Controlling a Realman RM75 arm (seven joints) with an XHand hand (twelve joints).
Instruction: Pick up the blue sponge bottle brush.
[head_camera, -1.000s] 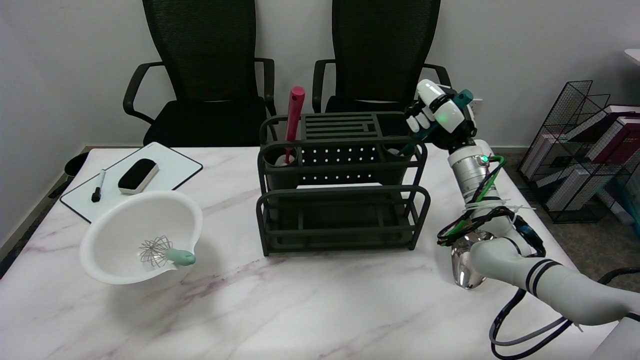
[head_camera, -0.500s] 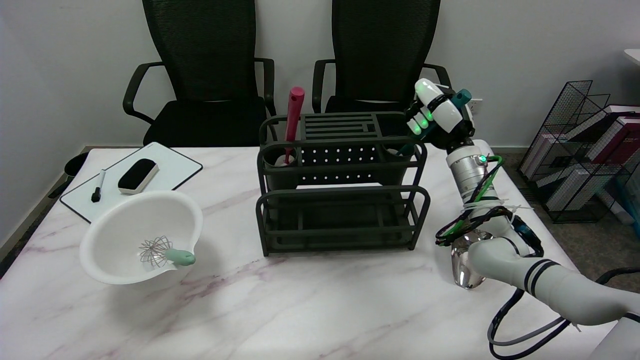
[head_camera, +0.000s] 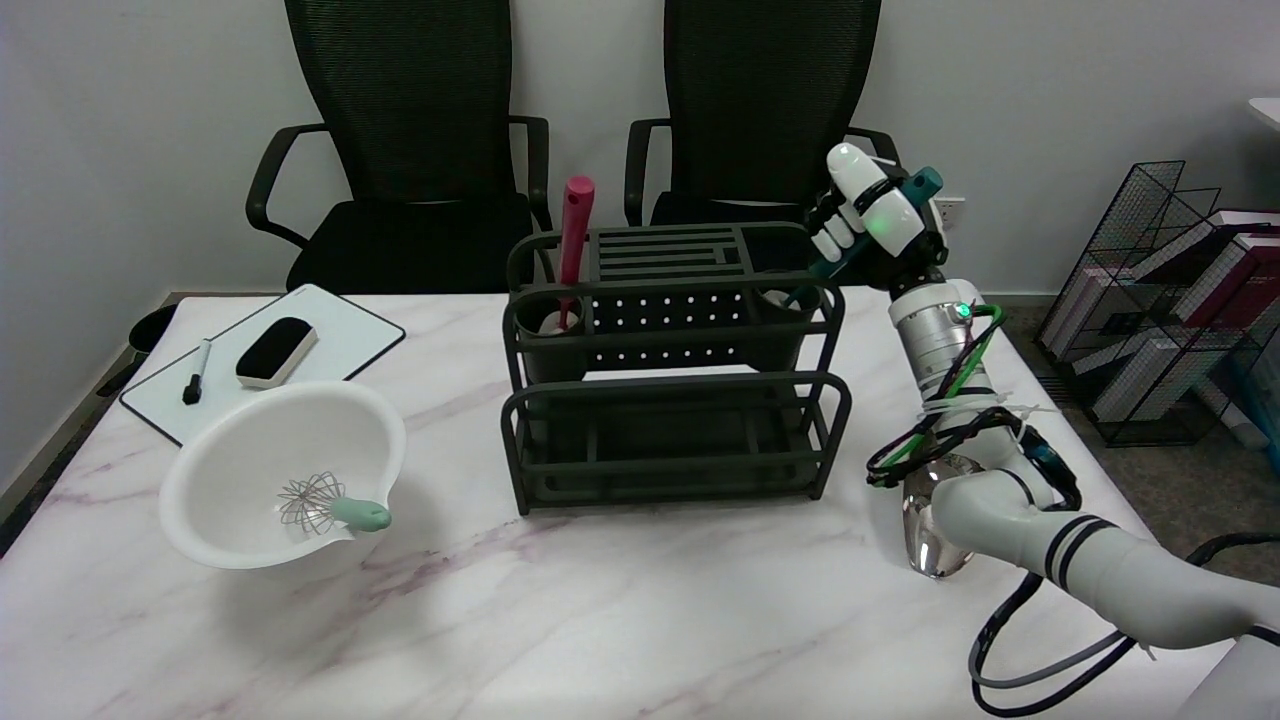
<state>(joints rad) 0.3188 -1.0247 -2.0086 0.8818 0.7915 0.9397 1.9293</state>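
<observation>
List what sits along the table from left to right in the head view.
Whiteboard with marker and eraser → white bowl holding a whisk → dark rack → right hand gripping the teal brush handle.

Black-and-white many-fingered right hand (head_camera: 872, 222): fingers wrapped round the teal plastic handle of the blue sponge bottle brush (head_camera: 925, 184), so the mid-handle is covered. Only the handle's end, up-right of the hand, and a short stretch down-left of it show. Sponge head hidden inside the right-end cup of the dark grey plastic two-tier rack (head_camera: 672, 400), below-left of the hand; its colour cannot be checked. Palm side faces away; contact of fingertips not visible.

Far left of the hand, the lower end of the upright magenta-handled brush (head_camera: 574, 228) is sunk in the rack's left cup.

Below the hand, the forearm runs off the picture's right edge.
</observation>
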